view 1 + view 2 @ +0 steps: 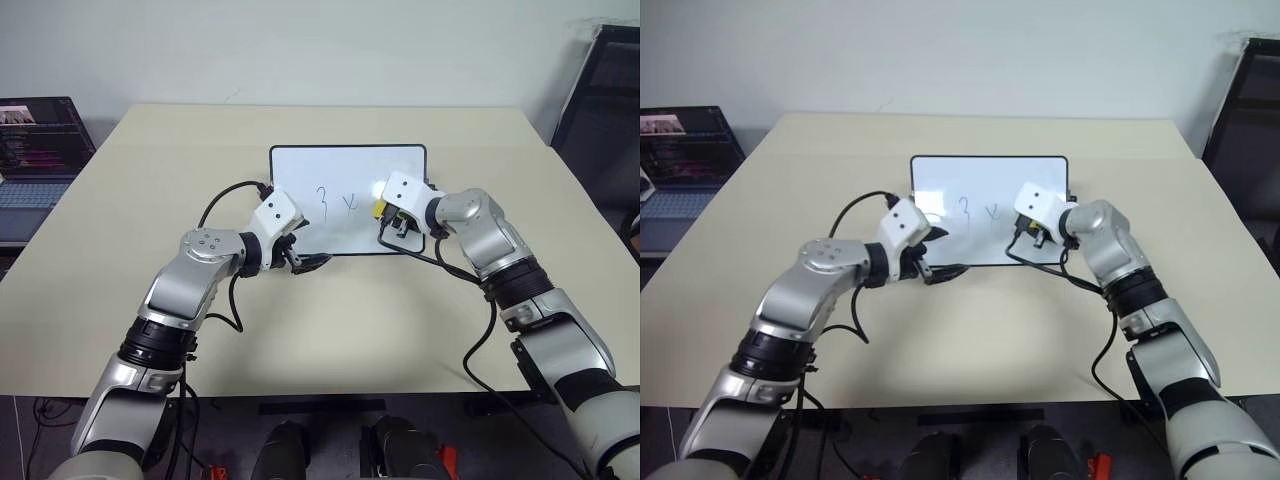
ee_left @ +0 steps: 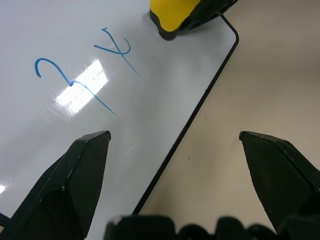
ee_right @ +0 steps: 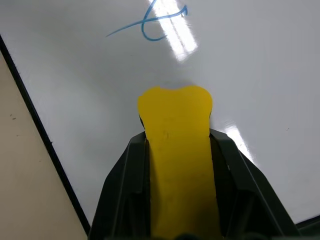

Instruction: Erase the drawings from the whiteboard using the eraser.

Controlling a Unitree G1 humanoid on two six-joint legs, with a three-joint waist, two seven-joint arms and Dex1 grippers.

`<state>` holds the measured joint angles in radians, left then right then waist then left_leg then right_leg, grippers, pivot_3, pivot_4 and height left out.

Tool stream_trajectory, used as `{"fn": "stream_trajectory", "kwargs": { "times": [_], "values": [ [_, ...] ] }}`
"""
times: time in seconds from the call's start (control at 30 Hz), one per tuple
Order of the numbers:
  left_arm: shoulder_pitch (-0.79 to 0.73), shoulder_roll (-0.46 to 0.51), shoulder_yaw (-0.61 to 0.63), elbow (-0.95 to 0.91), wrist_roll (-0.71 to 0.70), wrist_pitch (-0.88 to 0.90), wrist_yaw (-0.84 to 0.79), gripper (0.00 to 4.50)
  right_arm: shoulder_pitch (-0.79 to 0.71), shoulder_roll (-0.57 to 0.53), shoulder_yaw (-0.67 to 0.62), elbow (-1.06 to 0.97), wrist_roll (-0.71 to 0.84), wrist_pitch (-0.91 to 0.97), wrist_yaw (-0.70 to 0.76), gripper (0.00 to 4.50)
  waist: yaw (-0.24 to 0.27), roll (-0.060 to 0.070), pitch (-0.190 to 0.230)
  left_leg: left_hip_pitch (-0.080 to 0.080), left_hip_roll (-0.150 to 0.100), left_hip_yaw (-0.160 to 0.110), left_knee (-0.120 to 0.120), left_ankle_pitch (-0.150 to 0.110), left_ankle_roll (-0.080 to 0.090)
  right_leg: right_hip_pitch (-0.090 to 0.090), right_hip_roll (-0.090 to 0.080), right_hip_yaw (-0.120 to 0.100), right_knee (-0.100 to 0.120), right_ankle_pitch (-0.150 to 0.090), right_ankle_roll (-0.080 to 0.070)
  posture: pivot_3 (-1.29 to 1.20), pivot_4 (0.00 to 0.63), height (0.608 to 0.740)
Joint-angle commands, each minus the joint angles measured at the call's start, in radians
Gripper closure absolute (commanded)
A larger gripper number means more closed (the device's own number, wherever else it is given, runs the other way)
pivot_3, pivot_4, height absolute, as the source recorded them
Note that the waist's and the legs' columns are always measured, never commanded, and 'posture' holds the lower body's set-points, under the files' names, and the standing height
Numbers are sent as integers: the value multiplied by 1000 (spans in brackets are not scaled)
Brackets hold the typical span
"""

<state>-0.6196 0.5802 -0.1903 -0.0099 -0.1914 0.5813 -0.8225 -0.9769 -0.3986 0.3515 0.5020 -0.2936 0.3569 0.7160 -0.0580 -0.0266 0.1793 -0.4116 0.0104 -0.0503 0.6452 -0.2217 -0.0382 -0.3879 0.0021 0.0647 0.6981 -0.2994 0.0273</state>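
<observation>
Right pincer (image 3: 176,150) with eraser (image 3: 175,135) on whiteboard (image 1: 300,165), laptop (image 1: 35,150) far left.

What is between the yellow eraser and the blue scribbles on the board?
Nothing visible. The right tool is shut on the eraser, which sits on the whiteboard. Only bare white board lies between it and the nearest of the drawings. The left tool is open at the board's edge, off to the side.
</observation>
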Motion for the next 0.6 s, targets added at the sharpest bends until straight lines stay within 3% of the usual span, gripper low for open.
{"fn": "stream_trajectory", "kwargs": {
  "times": [0.03, 0.43, 0.6],
  "values": [
    [-10, 0, 6, -46, 0, -1, -8, 0, -59, 23, -47, 36, -30, -57, -160, 3325, -1, 0, 0, 0, 0, 0, 0, 0, 0, 0, 0, 0, 0, 0, 0, 0, 150, 740],
    [-2, 4, 14, -62, 0, 19, -6, 0, 81, -15, 55, -96, -52, -1, -2, 3326, 1, 0, 0, -1, 0, -1, 0, 0, 0, 0, 0, -1, 0, 0, 0, 0, 150, 740],
    [5, -3, 38, -56, 8, 16, 37, 0, 81, 26, -57, -136, 23, 0, -80, 3326, 1, 0, 0, 0, 0, 0, 0, 0, 0, 1, 0, 0, 0, 0, 0, 0, 150, 740]
  ]
}}
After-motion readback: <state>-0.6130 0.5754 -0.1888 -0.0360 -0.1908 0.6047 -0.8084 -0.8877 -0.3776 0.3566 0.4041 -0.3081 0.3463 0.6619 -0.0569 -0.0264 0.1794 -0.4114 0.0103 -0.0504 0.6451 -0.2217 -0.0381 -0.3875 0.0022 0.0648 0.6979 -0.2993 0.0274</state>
